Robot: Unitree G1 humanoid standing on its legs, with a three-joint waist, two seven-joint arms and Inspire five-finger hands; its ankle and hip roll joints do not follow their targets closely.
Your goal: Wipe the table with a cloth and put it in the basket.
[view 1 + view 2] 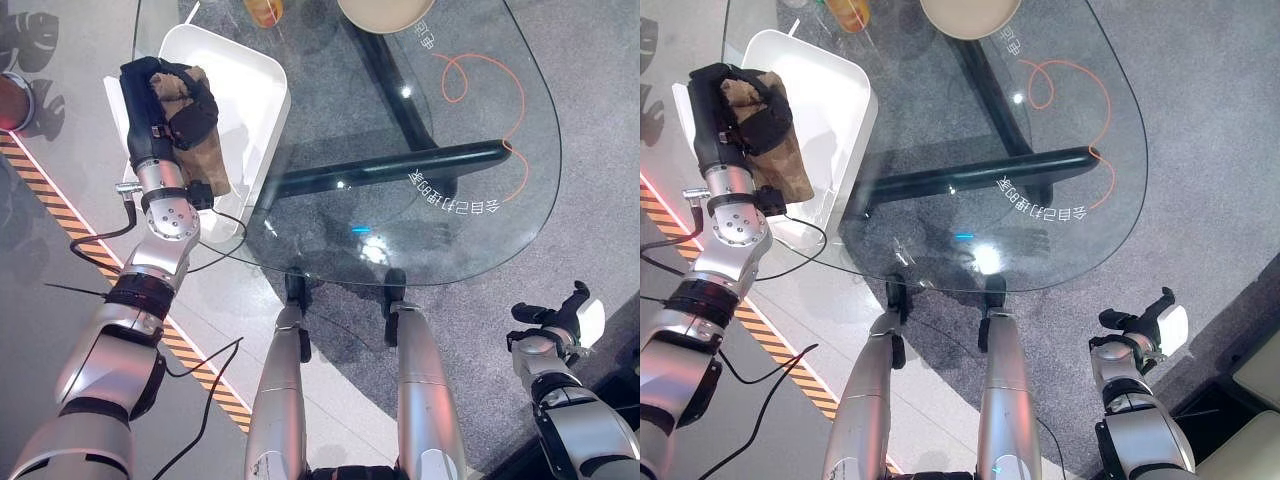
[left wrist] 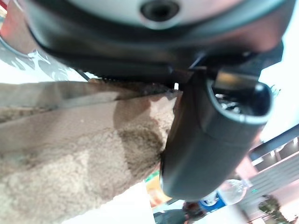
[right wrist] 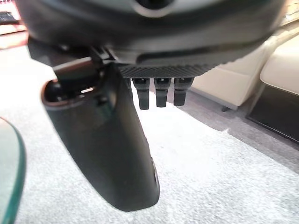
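My left hand (image 1: 170, 100) is over the white basket (image 1: 255, 90) on the left part of the glass table (image 1: 470, 230). Its fingers are curled round a brown cloth (image 1: 205, 150), which hangs down from the hand into the basket. Up close, the brown cloth (image 2: 70, 154) lies against the palm beside the dark thumb (image 2: 210, 140). My right hand (image 1: 555, 325) hangs low at the right, off the table, fingers relaxed and holding nothing; its thumb (image 3: 107, 154) and short fingers (image 3: 156, 93) show over grey carpet.
A round beige dish (image 1: 385, 12) and an orange cup (image 1: 265, 10) stand at the table's far edge. A black table leg (image 1: 400, 165) runs under the glass. A striped hazard tape (image 1: 60, 210) crosses the floor at left. A beige sofa (image 3: 261, 70) is at right.
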